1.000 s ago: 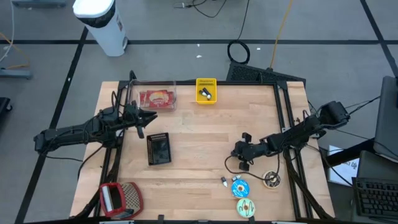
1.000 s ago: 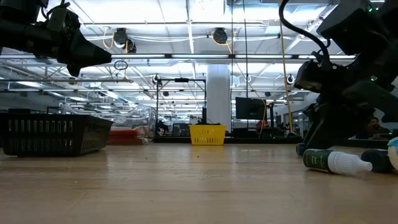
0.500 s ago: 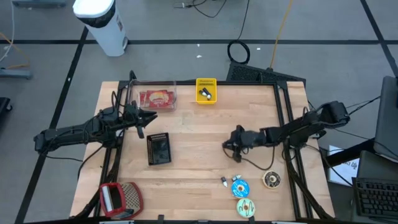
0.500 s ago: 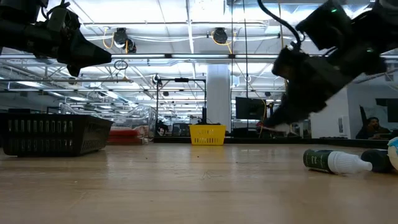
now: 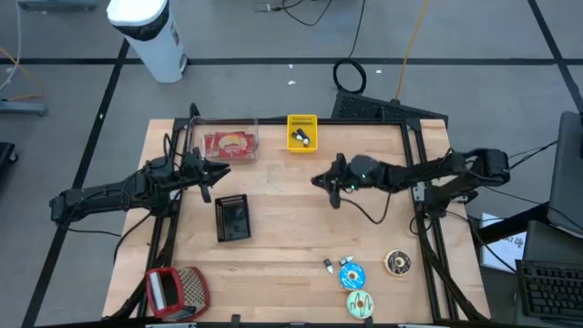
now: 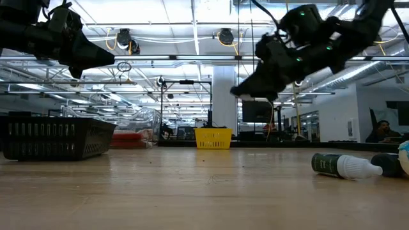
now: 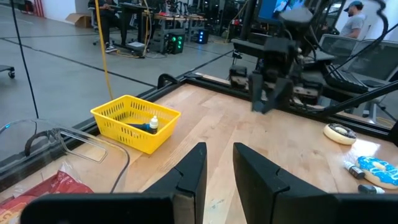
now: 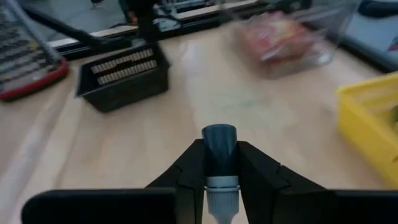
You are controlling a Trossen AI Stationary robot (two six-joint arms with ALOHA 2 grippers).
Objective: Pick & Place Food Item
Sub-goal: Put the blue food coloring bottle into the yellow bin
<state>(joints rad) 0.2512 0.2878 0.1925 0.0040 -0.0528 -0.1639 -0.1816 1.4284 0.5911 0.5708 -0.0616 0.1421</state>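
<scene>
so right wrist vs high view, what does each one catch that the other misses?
Right wrist only: the right claw shut on a bottle, blue-grey body forward. High view only: the left claw waiting near the clear bin, the donuts at the near right, and the red basket whole at the near left corner. Both: black basket, clear bin with a red packet, yellow basket.

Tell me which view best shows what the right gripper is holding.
The right wrist view: the small bottle sits clamped between the right gripper fingers, dark body forward. The high and low views show only the gripper's dark shape above the table; the left wrist view shows it far off, blurred.
</scene>
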